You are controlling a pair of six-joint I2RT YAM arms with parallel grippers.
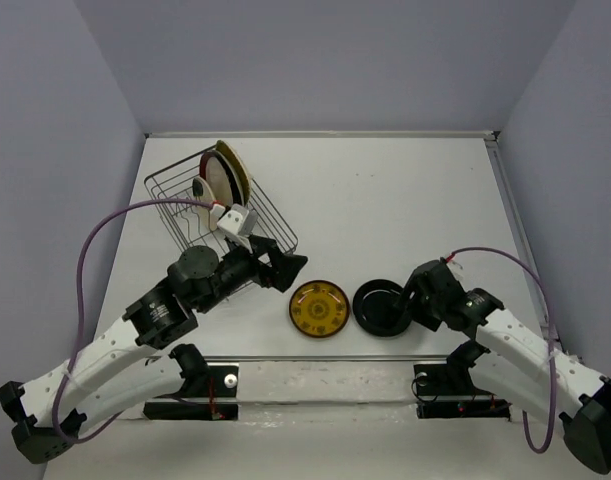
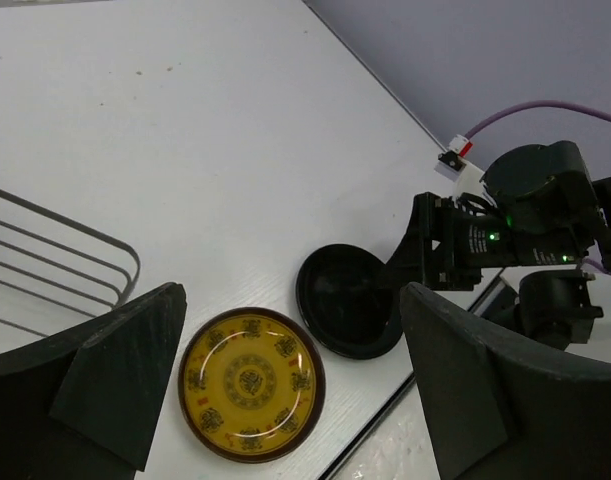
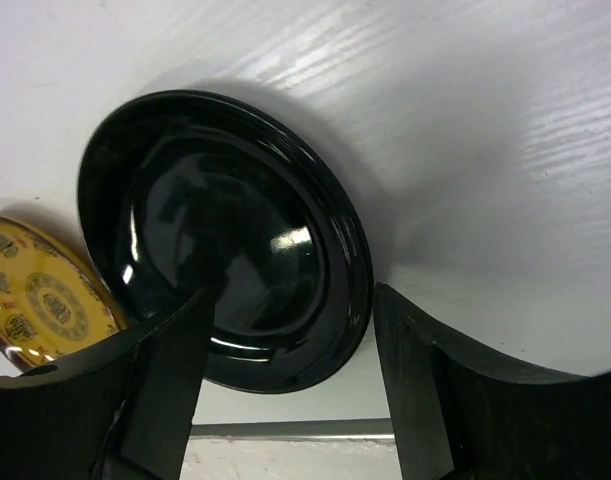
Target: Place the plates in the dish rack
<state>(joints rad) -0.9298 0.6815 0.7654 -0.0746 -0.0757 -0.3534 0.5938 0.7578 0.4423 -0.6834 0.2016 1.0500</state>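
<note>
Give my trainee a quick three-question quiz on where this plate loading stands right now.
1. True or false: the glossy black plate is already in the dish rack.
2. How many plates lie flat on the table? A one, B two, C four.
3. Which gripper is at the black plate's rim?
Key: 1 false. 2 B, the black plate and the yellow patterned plate. 3 the right gripper, jaws open.
</note>
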